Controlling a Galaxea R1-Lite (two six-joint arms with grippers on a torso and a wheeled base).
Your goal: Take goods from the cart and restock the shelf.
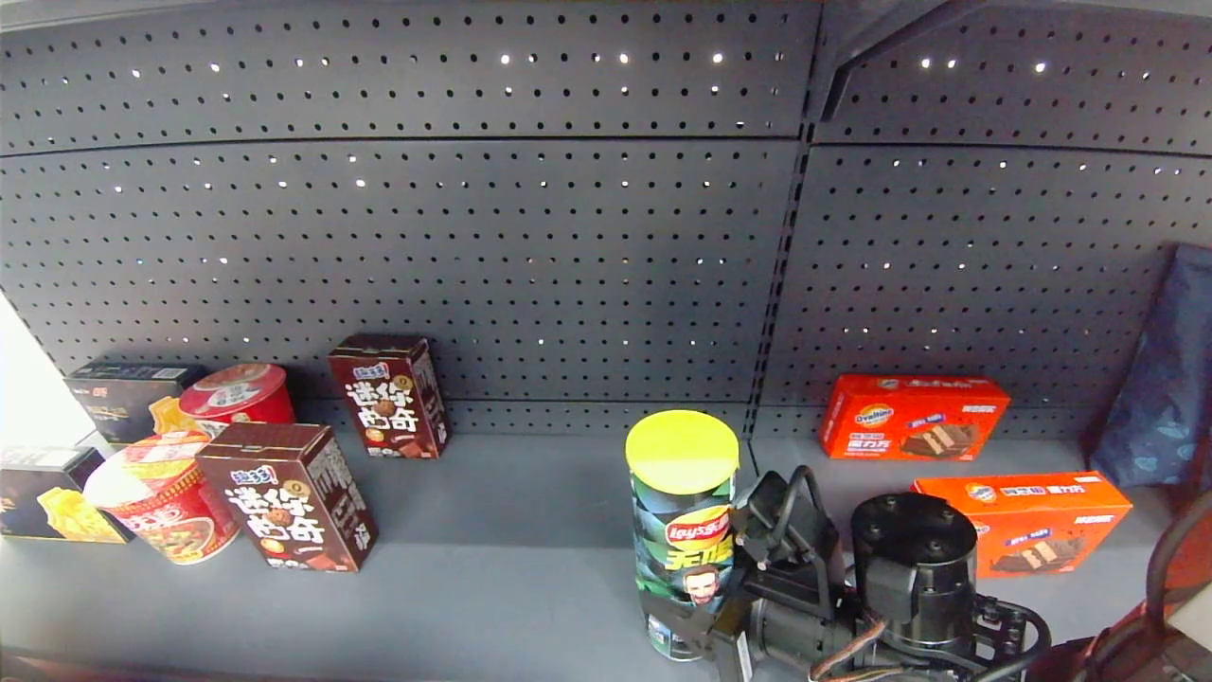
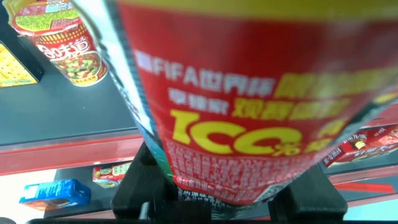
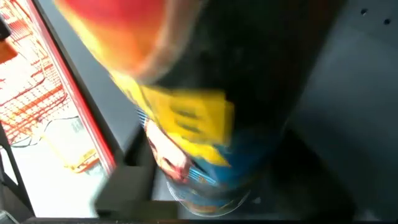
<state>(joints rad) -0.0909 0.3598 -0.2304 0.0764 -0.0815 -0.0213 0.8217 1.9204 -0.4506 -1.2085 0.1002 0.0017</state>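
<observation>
Nearest the robot, just off the front of the shelf (image 1: pixel 511 578), the left gripper (image 2: pixel 224 196) has its fingers clamped on the lower end of a red chip can (image 2: pixel 249 106). The can hangs above the red front rail (image 2: pixel 62 155), probably parked there until its turn.

At the shelf's front, the right gripper (image 1: pixel 696 620) is letting go of an upright yellow-lidded chip can (image 1: pixel 682 511), fingers opening low on its body. So low a hold likely steadied the tall tube for a flat set-down. I cannot tell whether its base touches the shelf. The tube is green and black, with a red logo facing outward and a bright yellow lid.

It is at a bare stretch between the brown snack boxes (image 1: pixel 289 497) and the orange wafer boxes (image 1: pixel 1027 521), a sensible slot. Cup noodles (image 1: pixel 166 507) sit far left, before the pegboard back (image 1: pixel 473 237).
</observation>
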